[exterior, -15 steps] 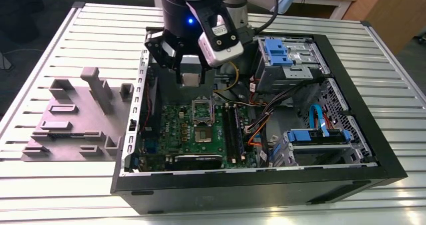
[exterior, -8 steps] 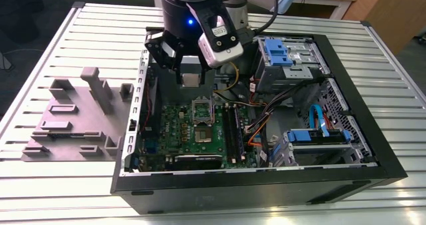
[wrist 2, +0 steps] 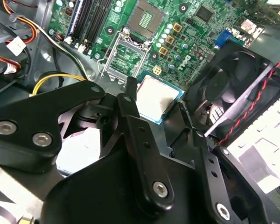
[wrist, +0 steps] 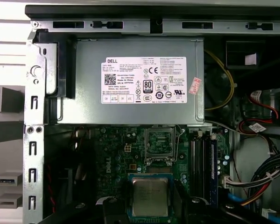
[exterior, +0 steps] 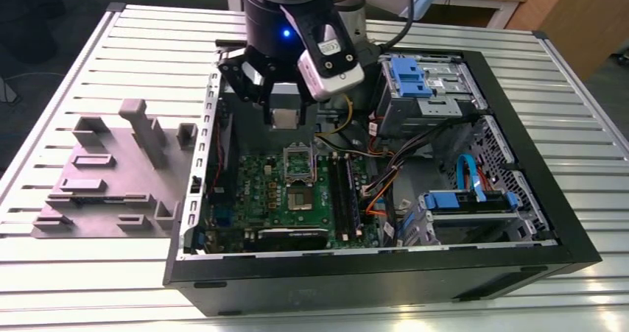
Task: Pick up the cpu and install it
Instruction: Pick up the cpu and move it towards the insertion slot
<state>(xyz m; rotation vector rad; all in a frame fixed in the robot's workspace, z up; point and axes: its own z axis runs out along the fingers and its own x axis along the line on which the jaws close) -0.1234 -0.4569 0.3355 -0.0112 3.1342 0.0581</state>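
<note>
The cpu is a small square chip with a pale metal top, and my gripper is shut on it, one black finger on each side. In the second wrist view the cpu hangs between the fingers above the green motherboard, in the picture close to the open hinged socket frame and the gold socket. In the exterior view my gripper hovers over the open computer case, well above the motherboard.
The grey power supply sits beyond the socket. A black fan is at the case wall. Memory sticks, cables and blue drive cages crowd the exterior view's right. A grey plastic tray lies outside the case.
</note>
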